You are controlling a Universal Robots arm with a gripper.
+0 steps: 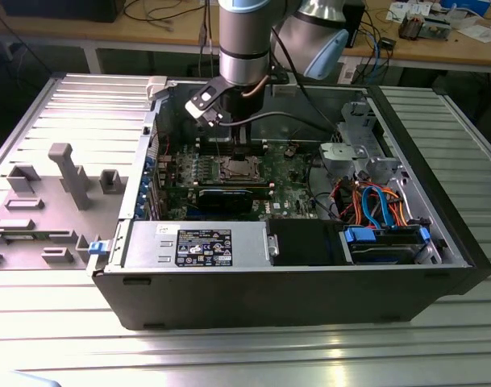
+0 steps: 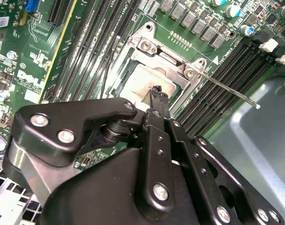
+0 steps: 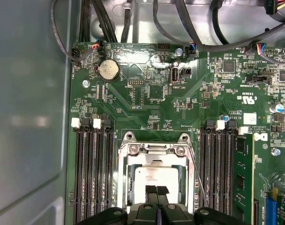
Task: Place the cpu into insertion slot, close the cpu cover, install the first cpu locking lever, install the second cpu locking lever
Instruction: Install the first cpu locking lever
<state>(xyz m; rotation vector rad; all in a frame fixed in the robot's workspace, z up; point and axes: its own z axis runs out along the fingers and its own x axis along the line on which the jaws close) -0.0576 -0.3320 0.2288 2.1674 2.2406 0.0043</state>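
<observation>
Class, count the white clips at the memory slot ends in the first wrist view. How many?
4. One clip and another sit between the socket and the grey case wall; two more sit across the socket. The slots' other ends are hidden, so more may exist.

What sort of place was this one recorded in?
Probably a robotics lab or electronics workshop: an open computer case sits on a ribbed metal table, a grey fixture plate lies beside it, and wooden benches with cables stand behind.
</observation>
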